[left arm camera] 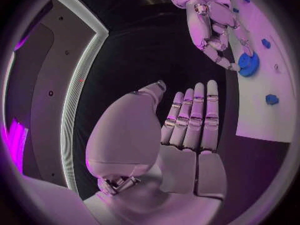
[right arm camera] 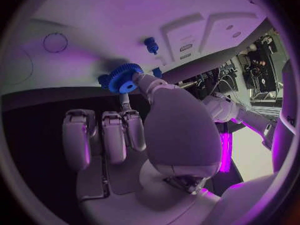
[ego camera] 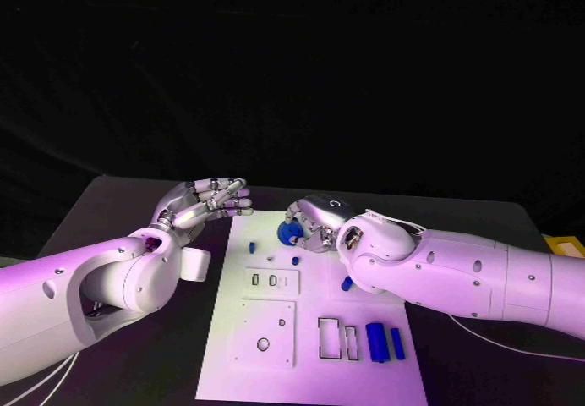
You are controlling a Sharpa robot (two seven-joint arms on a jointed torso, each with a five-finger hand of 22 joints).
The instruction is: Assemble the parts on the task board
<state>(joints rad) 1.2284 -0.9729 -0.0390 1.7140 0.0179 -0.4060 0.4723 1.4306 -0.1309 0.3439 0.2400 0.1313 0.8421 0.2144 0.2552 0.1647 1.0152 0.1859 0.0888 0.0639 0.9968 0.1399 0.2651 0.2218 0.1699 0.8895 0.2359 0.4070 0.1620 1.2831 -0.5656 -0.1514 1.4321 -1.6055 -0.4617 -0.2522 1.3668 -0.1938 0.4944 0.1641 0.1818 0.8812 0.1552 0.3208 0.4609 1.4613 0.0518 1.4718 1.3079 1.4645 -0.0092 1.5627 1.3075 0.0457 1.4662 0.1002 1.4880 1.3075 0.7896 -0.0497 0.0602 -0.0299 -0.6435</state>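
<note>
My right hand (ego camera: 319, 227) pinches the blue gear (right arm camera: 124, 78) over the task board's (ego camera: 319, 372) far end, left hand (left arm camera: 187, 122) empty, fingers apart; it seems loosely held and could slip.

A black tabletop (ego camera: 134, 203) sits under violet-tinted light, its far edge meeting a black backdrop (ego camera: 292, 85) that hangs in soft folds behind. At the right edge, a small yellow object (ego camera: 565, 246) rests just off the tabletop's corner. To one side stands a dark panel (left arm camera: 44, 85) edged with a pale, glowing strip (left arm camera: 81, 75).
</note>
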